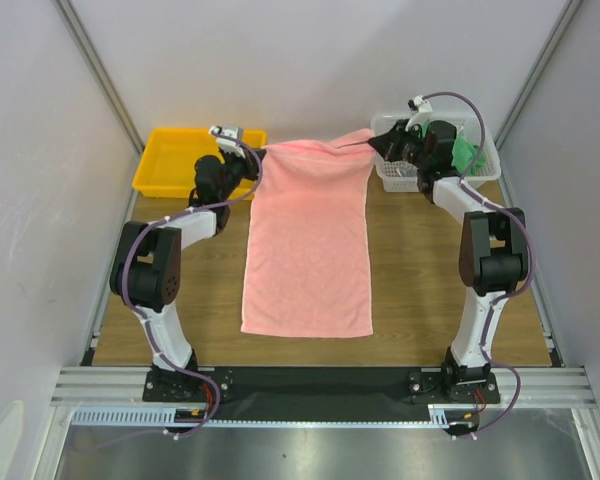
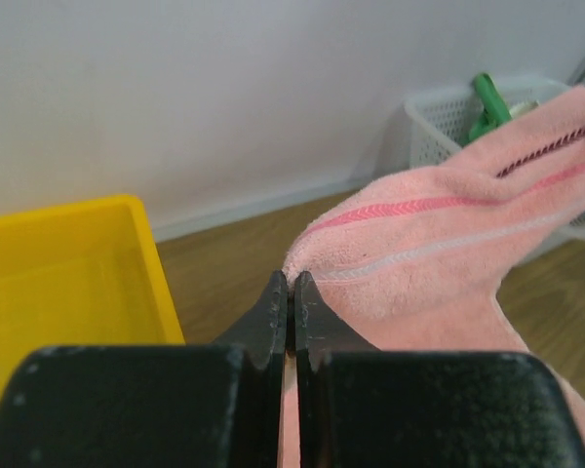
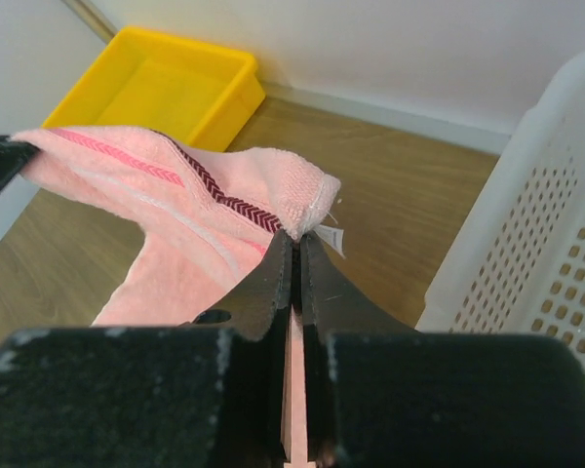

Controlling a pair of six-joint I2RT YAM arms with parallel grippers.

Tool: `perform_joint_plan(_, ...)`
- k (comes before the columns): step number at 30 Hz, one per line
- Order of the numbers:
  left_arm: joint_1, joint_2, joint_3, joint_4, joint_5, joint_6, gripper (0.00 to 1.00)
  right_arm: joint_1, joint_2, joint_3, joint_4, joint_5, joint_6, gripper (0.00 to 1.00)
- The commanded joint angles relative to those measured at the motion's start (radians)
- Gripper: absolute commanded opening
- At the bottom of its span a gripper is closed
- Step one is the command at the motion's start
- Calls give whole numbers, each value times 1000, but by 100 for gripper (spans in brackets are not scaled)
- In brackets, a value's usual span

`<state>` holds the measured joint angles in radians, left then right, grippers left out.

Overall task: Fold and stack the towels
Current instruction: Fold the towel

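Note:
A long pink towel [image 1: 308, 240] lies lengthwise down the middle of the wooden table, its far edge lifted. My left gripper [image 1: 252, 157] is shut on the towel's far left corner [image 2: 307, 261], seen in the left wrist view between the closed fingertips [image 2: 291, 285]. My right gripper [image 1: 376, 143] is shut on the far right corner [image 3: 307, 200], where a white label sticks out. The far edge with its striped border hangs slack between both grippers above the table.
A yellow bin [image 1: 185, 160] stands at the far left, empty as far as shown. A white perforated basket [image 1: 480, 160] at the far right holds a green towel [image 1: 464, 152]. The walls stand close behind both.

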<state>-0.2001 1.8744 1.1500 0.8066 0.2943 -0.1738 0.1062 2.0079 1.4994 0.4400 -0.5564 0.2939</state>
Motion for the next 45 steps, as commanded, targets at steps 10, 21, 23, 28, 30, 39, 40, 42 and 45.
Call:
perform_joint_plan(10, -1, -196, -354, 255, 25, 160, 0, 0, -227, -266, 92, -66, 11, 0)
perform_joint_plan(21, -2, -334, -492, 162, 121, 266, 0, 58, -353, -482, -20, -71, -44, 0)
perform_joint_plan(23, -2, -360, -464, 12, 160, 313, 0, 73, -379, -514, -49, -59, -56, 0)
perform_joint_plan(28, -7, -389, -420, -207, 183, 385, 0, 78, -425, -576, -87, -48, -82, 0)
perform_joint_plan(30, -13, -406, -420, -260, 183, 416, 0, 78, -436, -588, -102, -51, -90, 0)
perform_joint_plan(39, -42, -495, -431, -435, 114, 487, 46, 81, -477, -623, -190, -80, -127, 5)
perform_joint_plan(40, -42, -524, -414, -470, 121, 481, 99, 81, -482, -619, -222, -80, -134, 12)
perform_joint_plan(42, -42, -558, -395, -501, 118, 476, 100, 82, -503, -617, -248, -89, -147, 35)
perform_joint_plan(45, -44, -642, -351, -552, 62, 447, 100, 87, -543, -613, -282, -114, -142, 76)
